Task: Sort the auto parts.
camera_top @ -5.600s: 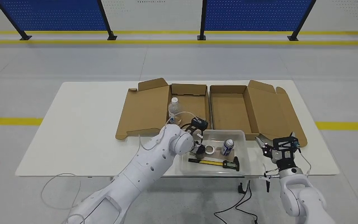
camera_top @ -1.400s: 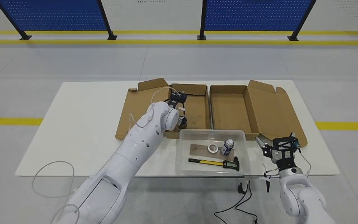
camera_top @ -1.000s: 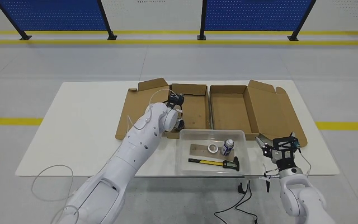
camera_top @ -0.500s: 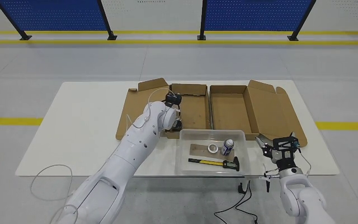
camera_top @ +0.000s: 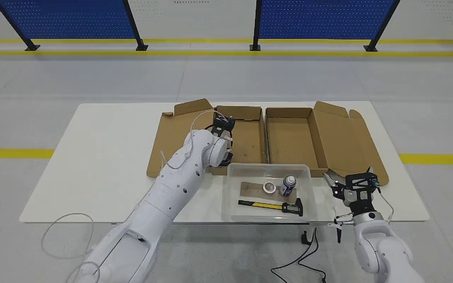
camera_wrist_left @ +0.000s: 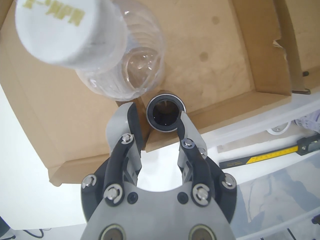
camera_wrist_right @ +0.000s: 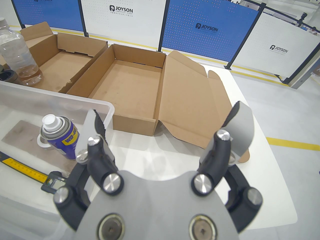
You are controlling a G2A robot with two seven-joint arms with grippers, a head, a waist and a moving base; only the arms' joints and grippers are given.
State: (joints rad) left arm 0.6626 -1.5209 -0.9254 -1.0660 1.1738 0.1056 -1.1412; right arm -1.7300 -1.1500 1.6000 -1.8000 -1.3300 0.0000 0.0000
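Apparently releasing bearing (camera_wrist_left: 163, 127) beside bottle (camera_wrist_left: 120, 58) with left gripper (camera_wrist_left: 157, 116) slightly parted; holding right gripper (camera_wrist_right: 166, 116) agape; next needing lift clear of bottle.

Plain brown cardboard box (camera_top: 248, 145) on the white table (camera_top: 106, 156). In it, a clear plastic bottle (camera_wrist_left: 135, 61) with a white, gold-lettered cap, and a black metal ring (camera_wrist_left: 163, 122), silver-rimmed. There's a blue-and-yellow spray can (camera_wrist_right: 61, 134), white-topped, and a yellow-and-black caliper (camera_top: 272, 206).
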